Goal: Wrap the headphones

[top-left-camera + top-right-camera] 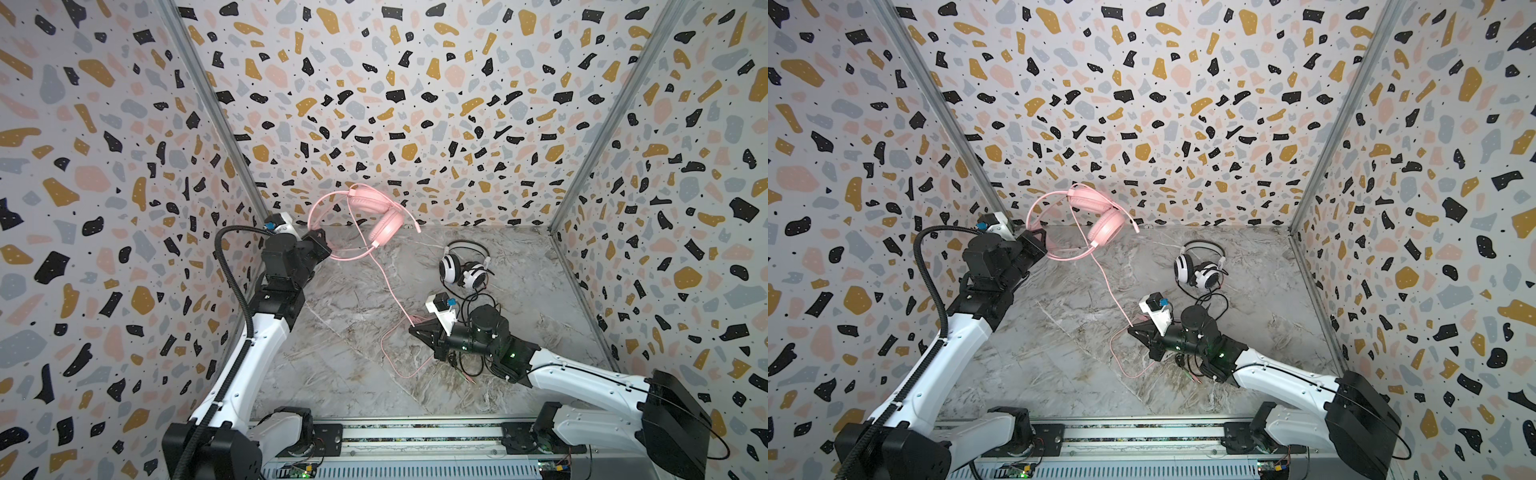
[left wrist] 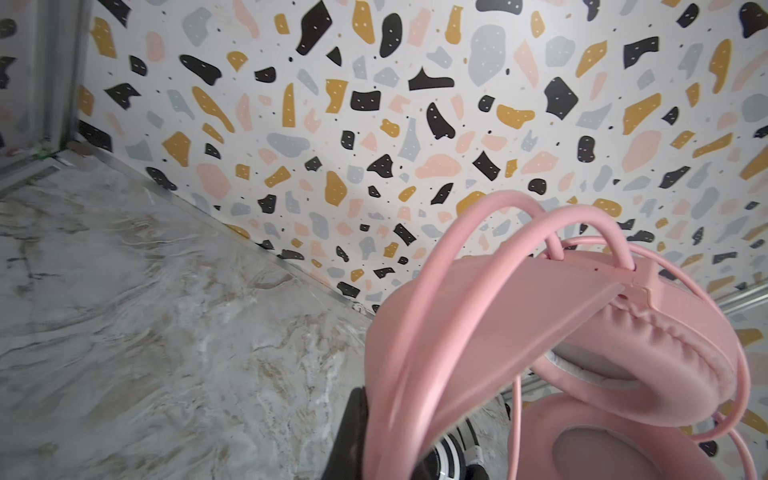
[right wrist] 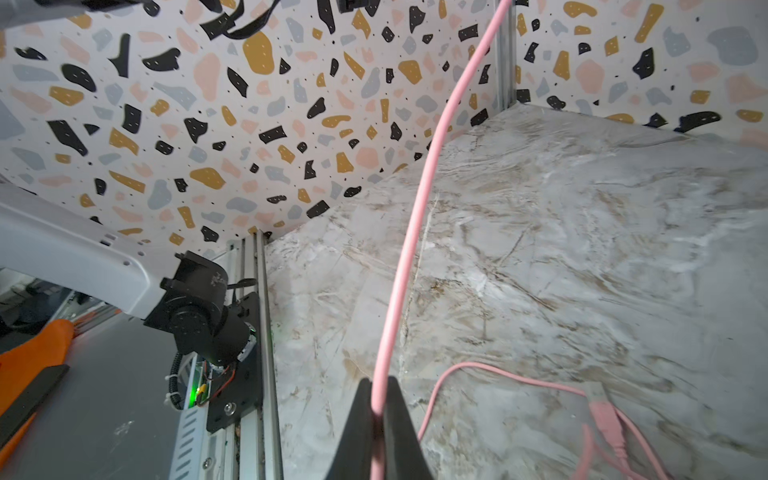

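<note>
Pink headphones (image 1: 386, 226) in left gripper (image 1: 322, 242), cable (image 3: 413, 220) in right gripper (image 3: 377, 397)

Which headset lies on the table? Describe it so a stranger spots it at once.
Start at the marble table, on its far right part, just beyond the right gripper pinching the pink cable. There lies the white-and-black headset. Unlike the pink headset, held up off the table by the left gripper, it has striped cups and a thin black band.
</note>
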`<state>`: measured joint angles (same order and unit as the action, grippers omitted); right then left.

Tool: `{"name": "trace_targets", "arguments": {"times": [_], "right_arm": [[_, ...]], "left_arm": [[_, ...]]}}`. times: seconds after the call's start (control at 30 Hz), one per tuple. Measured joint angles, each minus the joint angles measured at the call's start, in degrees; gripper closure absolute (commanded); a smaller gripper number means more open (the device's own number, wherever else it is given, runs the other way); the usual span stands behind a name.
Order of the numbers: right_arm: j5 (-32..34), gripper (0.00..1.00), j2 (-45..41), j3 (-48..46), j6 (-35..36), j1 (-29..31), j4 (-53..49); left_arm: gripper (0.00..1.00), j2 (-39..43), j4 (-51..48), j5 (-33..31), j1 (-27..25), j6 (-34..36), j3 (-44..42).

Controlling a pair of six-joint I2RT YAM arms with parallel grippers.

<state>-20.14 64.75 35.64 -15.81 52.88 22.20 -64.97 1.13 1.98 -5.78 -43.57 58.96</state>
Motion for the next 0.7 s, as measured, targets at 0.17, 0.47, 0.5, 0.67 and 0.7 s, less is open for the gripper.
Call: {"name": "trace_targets", "arguments": {"times": [0.17,0.47,0.5,0.67,0.7], "right_arm": [[3.5,0.94,-2.0,7.2,2.7,1.2,-10.4],[13.0,0.93,-1.0,25.8,10.3,1.1,-28.5],[14.1,0.93,-0.8,27.4,11.1,1.0,-29.9],[17.9,0.92,1.0,33.9,15.0,-2.1,-36.6],[18.2,0.92,1.4,34.7,15.6,-3.2,-37.6]], "left_arm": [[1.00,0.2,-1.9,-3.7,0.0,3.0,-0.9],[1.00,0.2,-7.8,-9.7,-4.3,12.0,-1.1],[1.00,0.2,-8.6,-10.0,-4.9,13.0,-1.1],[1.00,0.9,-13.2,-10.9,-8.3,19.2,-1.0],[1.00,1.0,-14.3,-10.9,-9.0,20.6,-1.0]]}}
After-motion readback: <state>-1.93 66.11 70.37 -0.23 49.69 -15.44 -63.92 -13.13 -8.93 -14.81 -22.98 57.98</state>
